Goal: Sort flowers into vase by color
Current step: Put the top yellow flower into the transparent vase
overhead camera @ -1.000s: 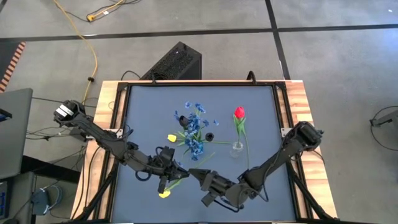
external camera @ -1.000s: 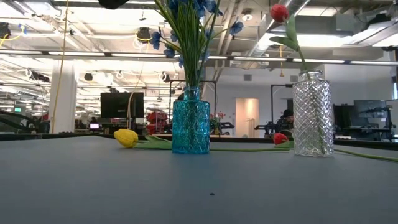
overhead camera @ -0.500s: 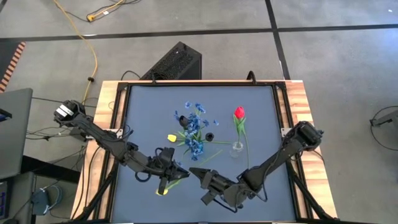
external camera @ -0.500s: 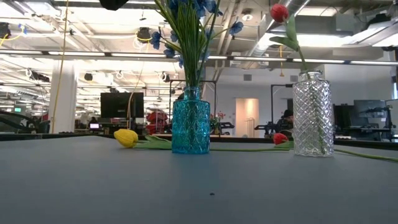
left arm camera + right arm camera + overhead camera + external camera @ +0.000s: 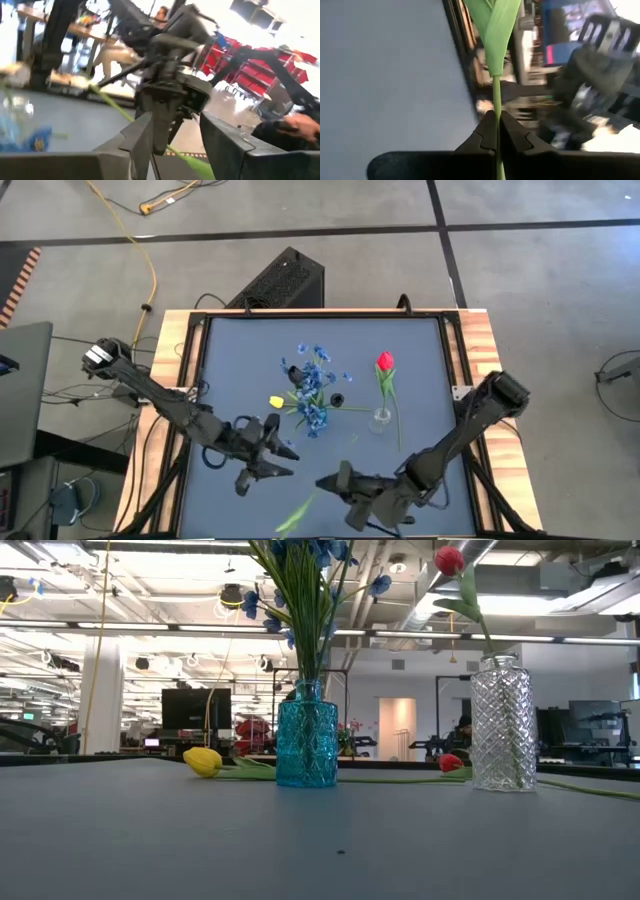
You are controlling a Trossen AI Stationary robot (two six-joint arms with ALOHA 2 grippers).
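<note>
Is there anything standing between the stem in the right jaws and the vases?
Nothing visible does. The right gripper pinches the green stem near the table's front edge. No upright thing stands between it and the clear vase or the blue vase.

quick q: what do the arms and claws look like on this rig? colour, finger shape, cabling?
Both arms are dark, near-black, jointed links. The left arm carries a pale tag-like patch near its base and loose black cables along the table edge. The left claw has two broad, flat, grey-black fingers with angled tips. The right claw has matching dark fingers tapering to narrow tips. The right arm looks plain black.
</note>
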